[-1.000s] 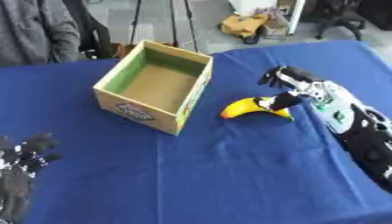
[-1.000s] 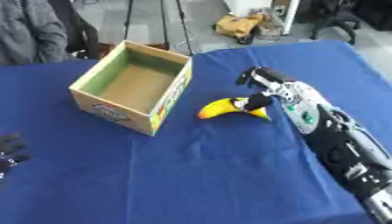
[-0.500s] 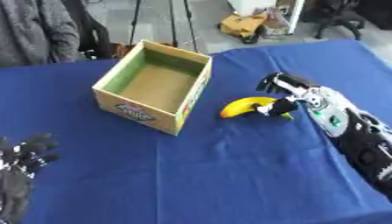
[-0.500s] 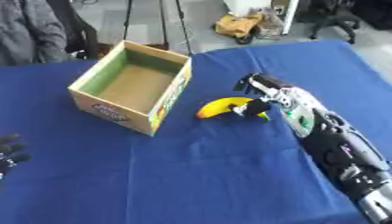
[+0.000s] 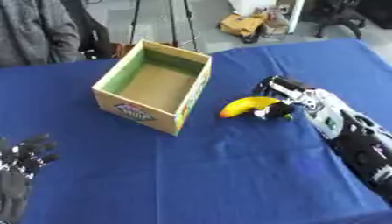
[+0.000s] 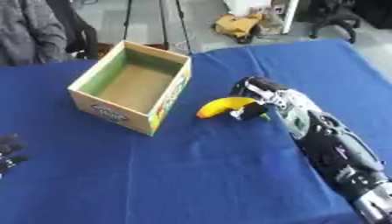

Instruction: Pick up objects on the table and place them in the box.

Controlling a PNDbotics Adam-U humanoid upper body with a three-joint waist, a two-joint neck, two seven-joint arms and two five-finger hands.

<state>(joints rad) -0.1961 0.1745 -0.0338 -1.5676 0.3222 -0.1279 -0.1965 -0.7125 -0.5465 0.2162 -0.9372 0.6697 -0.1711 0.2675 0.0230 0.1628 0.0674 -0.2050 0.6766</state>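
Right hand of mine is down on the blue desk, fingers curled over the stem end of the yellow banana, thumb tucked against its near side. Its other tip points toward the box. That banana lies on the cloth around the middle of the desk, just beside the cardboard box, which sits open-topped toward the far left with nothing visible inside. My left hand rests at the near left corner, fingers spread and pointing level to the right, holding nothing.
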